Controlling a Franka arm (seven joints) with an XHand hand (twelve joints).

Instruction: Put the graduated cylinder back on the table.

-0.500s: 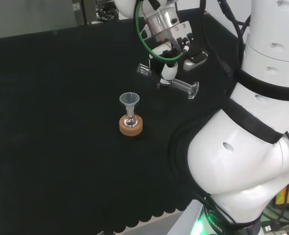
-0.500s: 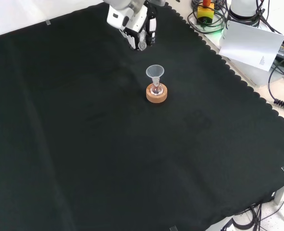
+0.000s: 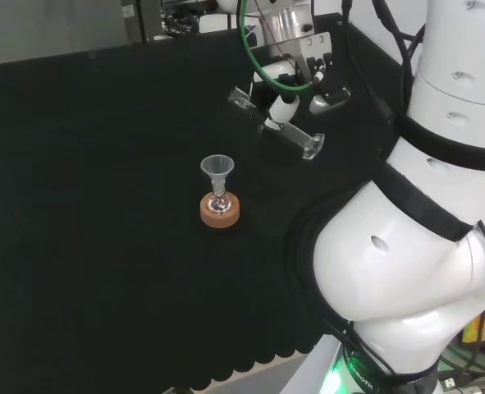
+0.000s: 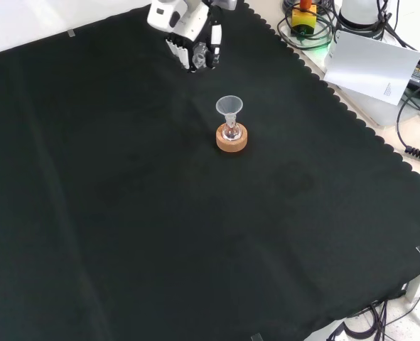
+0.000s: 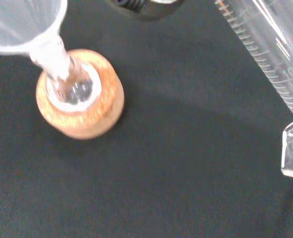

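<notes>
Hand: I log its fingers curled round the graduated cylinder, which lies tilted, near flat, above the black cloth. Funnel: upright in a small flask on a cork ring, below and left of my hand in the head view, well apart.

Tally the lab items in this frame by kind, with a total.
Graduated cylinder: 1, held by the hand
Funnel: 1
Flask: 1
Cork ring: 1
Total: 4
</notes>
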